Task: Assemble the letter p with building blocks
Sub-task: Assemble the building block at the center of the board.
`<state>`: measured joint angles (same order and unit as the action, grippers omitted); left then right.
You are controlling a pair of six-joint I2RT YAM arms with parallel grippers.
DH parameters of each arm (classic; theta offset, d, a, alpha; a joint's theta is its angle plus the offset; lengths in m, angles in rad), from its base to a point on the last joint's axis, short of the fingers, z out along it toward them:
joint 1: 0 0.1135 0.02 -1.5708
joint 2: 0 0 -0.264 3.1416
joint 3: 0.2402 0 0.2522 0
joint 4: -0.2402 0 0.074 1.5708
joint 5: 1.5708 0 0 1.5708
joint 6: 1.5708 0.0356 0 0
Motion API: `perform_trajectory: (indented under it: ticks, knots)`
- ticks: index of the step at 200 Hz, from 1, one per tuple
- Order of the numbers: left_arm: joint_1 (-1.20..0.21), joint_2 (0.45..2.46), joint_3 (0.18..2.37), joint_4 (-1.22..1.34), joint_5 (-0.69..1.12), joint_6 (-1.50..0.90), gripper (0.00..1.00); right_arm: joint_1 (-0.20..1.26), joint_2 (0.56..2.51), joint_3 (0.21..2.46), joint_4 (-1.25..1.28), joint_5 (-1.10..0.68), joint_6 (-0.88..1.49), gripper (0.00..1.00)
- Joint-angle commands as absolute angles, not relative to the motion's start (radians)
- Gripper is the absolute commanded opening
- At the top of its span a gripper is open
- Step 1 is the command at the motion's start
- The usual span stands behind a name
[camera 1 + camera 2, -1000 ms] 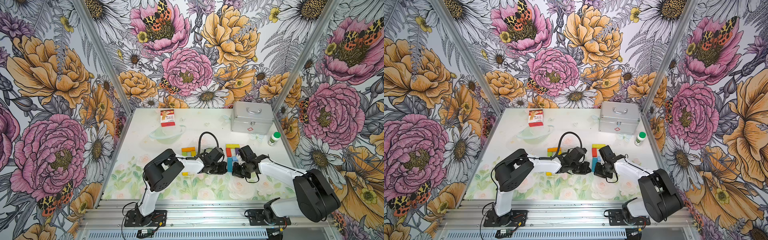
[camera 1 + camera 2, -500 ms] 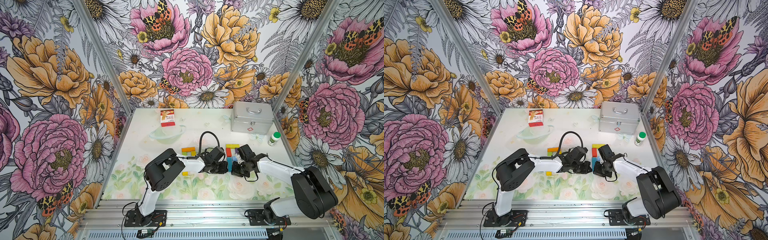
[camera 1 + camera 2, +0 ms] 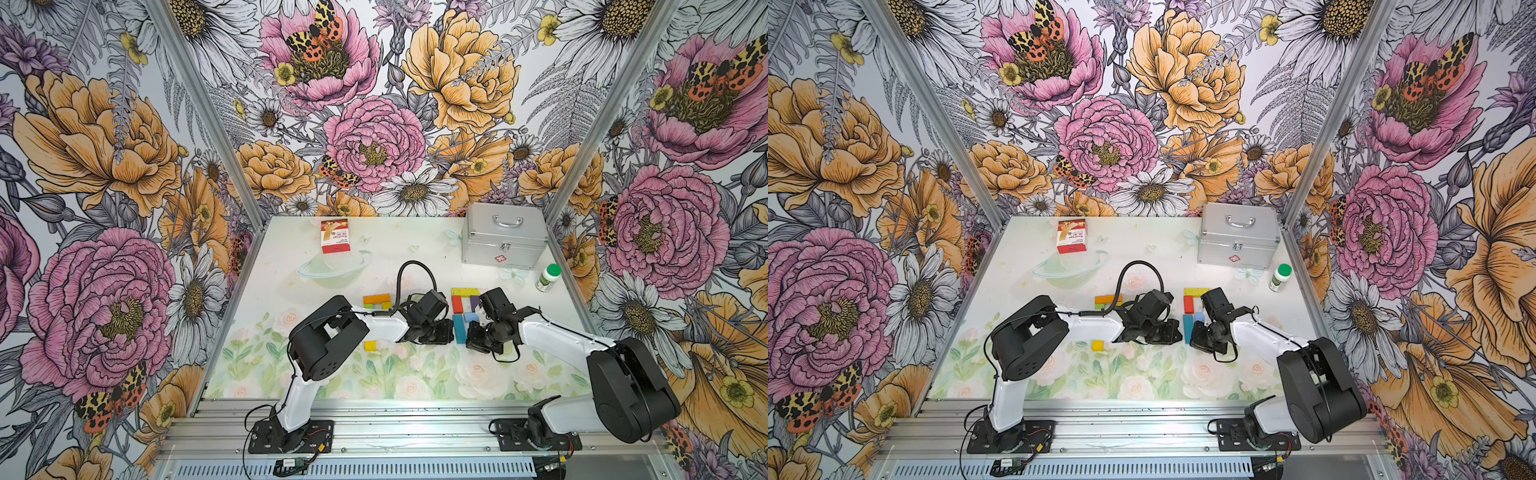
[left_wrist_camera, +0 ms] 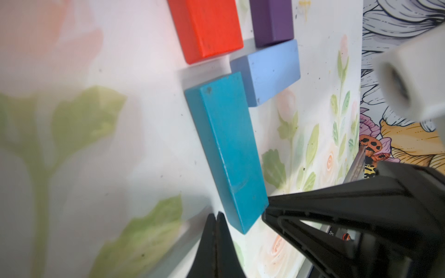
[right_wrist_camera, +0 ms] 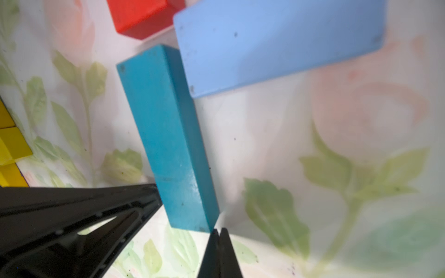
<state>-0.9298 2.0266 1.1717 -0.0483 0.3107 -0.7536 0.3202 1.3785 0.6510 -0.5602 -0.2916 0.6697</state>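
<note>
One teal block, one red block, one purple block

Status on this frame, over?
Both shut, empty: left end effector and right end effector flank the teal block at its robot-side end. Teal block flat, small gap to red block. Light blue block against its far corner.
</note>
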Motion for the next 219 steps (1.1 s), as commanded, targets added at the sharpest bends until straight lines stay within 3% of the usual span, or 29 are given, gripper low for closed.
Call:
perform_trajectory:
  ticks: [1, 79, 219]
  knots:
    - [-0.909, 2.039, 1.194, -0.055, 0.293, -0.754, 0.0, 0.263, 1.35, 0.682, -0.607, -0.28, 0.616, 0.0]
    - [-0.897, 2.091, 1.255, -0.082, 0.305, -0.771, 0.0, 0.057, 1.392, 0.758, -0.652, -0.33, 0.501, 0.0]
    - [-0.897, 2.13, 1.306, -0.088, 0.312, -0.776, 0.0, 0.017, 1.383, 0.712, -0.65, -0.393, 0.468, 0.0]
